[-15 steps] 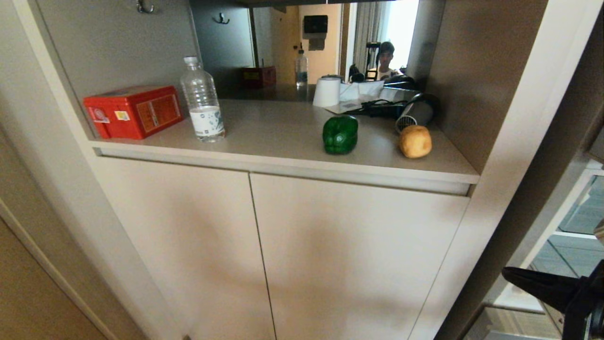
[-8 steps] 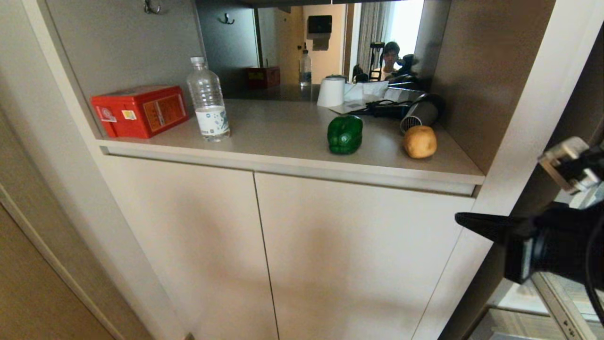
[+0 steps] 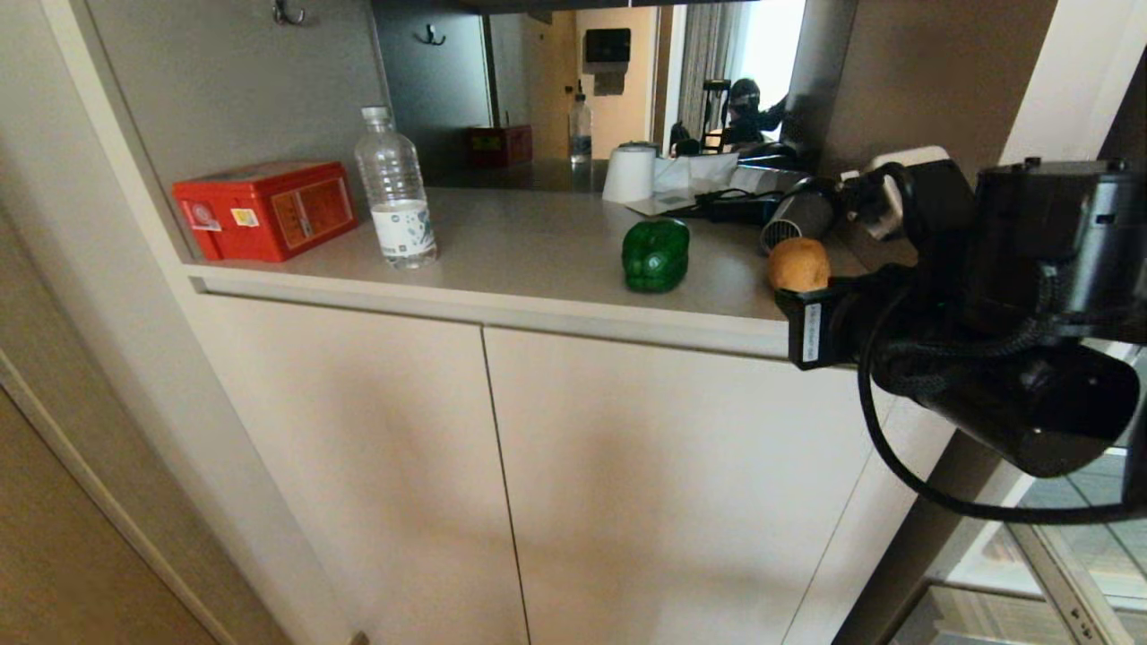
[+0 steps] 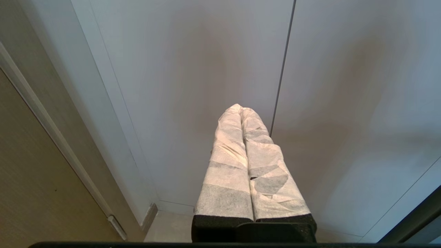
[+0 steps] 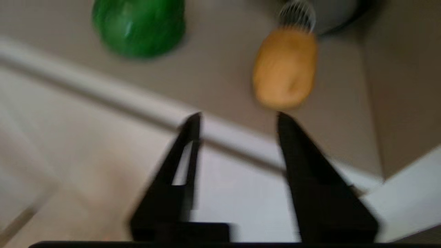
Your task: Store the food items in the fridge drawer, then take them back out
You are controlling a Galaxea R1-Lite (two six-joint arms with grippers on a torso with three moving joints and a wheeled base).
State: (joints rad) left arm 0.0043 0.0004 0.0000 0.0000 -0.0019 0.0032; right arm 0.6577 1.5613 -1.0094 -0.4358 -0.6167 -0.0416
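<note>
On the shelf above the cabinet doors (image 3: 502, 466) sit the pepper (image 3: 656, 254) and, to its right near the side wall, the potato (image 3: 797, 263), both untouched. The right gripper (image 5: 237, 119) hangs just off the shelf's front edge, short of the potato, with its fingers (image 5: 296, 165) parted around empty air. The left gripper (image 4: 241, 113) points at the cabinet doors low down, fingers pressed together, holding nothing.

I judge the step in hand to be a reach for the potato. To do it well, the fingers should spread wider than the potato, come in level over the shelf lip, straddle its middle and close gently, since a round thing can roll toward the hair dryer (image 3: 797, 215) behind it.

No fridge drawer is clearly visible; only glass shelving at the lower right corner. The right wrist view is smeared, and the arm covers the potato's lower part.
</note>
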